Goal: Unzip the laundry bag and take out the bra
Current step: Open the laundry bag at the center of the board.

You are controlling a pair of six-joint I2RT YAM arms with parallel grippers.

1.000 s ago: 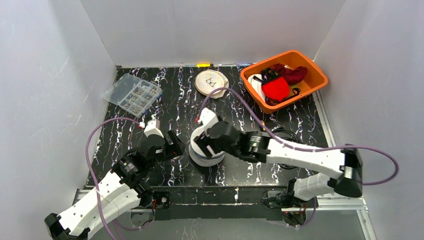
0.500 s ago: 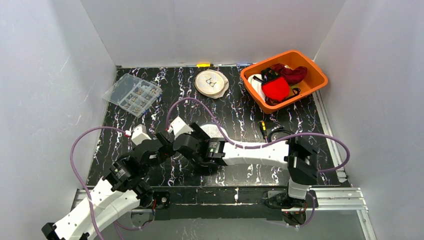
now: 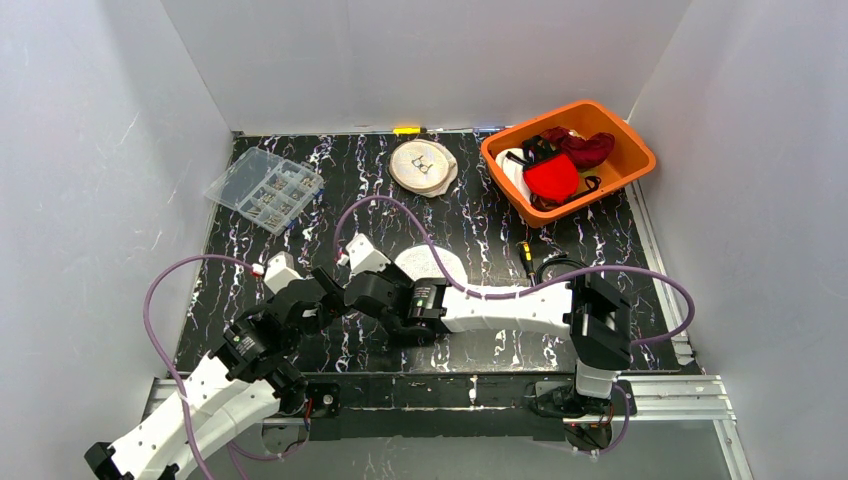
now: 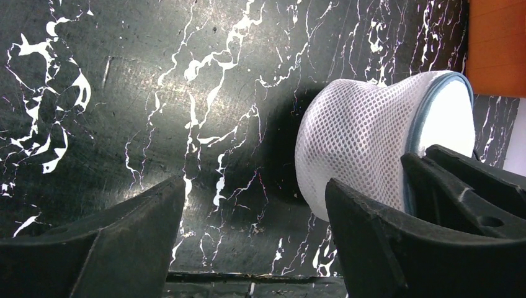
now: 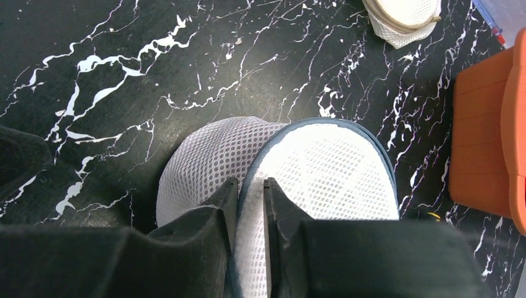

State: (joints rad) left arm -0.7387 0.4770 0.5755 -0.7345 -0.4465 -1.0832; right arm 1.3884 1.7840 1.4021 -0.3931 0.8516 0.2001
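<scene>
The right end effector (image 5: 250,185) is clamped on the rim of the laundry bag (image 5: 322,164), the left end effector (image 4: 255,186) spread apart beside it

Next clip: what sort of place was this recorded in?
Most likely a lab test cell, not a home. Plain white panel walls box in a black marble-patterned tabletop, with a metal mounting rail at its near edge and staged props such as an orange plastic bin of garments.

laundry bag (image 5: 298,167): white mesh cloth, rough | table (image 4: 124,93): glossy black marbled | bin (image 5: 484,143): smooth orange plastic
</scene>
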